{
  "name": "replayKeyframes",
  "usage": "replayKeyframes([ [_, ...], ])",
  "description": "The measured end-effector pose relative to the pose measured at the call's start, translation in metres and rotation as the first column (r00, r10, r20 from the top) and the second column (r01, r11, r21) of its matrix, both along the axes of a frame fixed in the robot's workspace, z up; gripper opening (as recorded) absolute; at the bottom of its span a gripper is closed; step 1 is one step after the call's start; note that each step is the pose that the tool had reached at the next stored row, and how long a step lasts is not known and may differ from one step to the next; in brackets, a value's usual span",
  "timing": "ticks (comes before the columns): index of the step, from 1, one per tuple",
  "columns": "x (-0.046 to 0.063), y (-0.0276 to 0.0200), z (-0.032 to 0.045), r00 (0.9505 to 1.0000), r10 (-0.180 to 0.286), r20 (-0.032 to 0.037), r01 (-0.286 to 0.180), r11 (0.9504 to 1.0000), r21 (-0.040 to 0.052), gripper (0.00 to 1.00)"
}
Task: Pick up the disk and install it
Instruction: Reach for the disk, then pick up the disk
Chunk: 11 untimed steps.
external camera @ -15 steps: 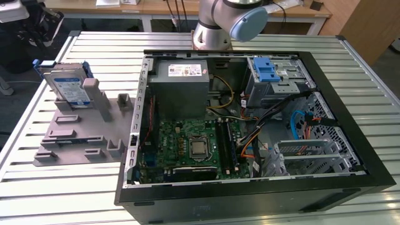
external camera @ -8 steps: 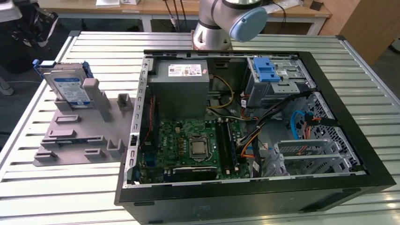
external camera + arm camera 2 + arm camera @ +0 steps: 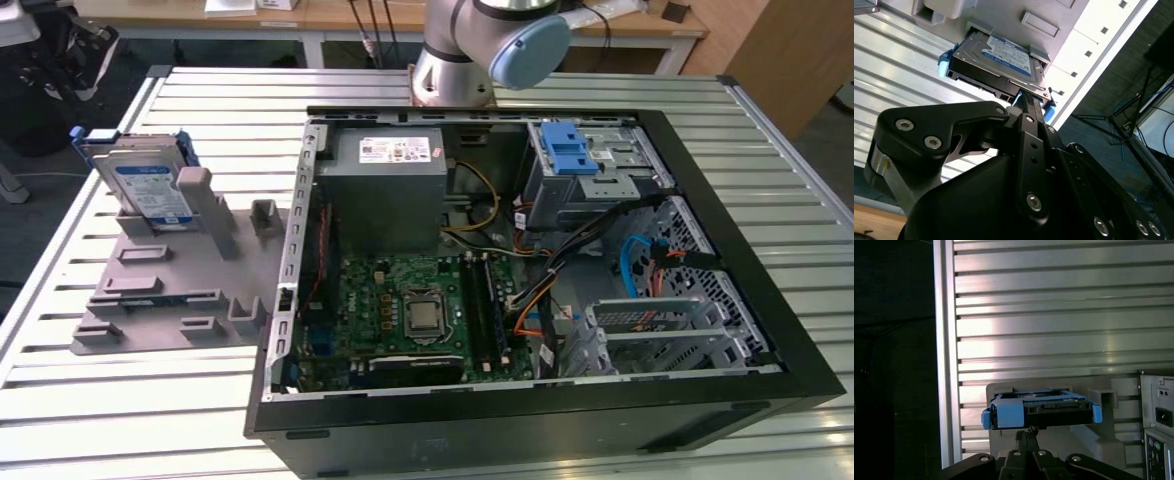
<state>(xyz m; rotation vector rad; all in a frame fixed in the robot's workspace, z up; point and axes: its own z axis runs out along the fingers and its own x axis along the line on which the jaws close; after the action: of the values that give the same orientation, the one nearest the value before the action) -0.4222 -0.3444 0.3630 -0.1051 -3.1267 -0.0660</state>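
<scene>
Disk (image 3: 144, 183) stands on edge in grey fixture (image 3: 160, 300), at exterior view's left of open computer case (image 3: 747, 300); not yet picked. Your gripper (image 3: 1029, 102) points at its edge, fingers together, holding nothing. Risk: closed tips would ram drive, knock it from slots.

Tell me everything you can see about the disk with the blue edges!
The disk is a flat, grey-metal rectangle with a blue-and-white label on its broad face. A blue plastic frame runs around its edges, with small tabs sticking out at the ends. It stands on its edge, leaning slightly, slotted into a grey plastic holder on the slatted metal table. It sits to the exterior view's left of the open computer case. Only the holder touches it.
</scene>
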Motion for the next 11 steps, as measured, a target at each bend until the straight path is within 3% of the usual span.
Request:
replayKeyframes([
  [11,-0.0002,0.0000,-0.0001,0.9999,0.014,0.0000,-0.014,0.9999,0.0000,0.11],
])
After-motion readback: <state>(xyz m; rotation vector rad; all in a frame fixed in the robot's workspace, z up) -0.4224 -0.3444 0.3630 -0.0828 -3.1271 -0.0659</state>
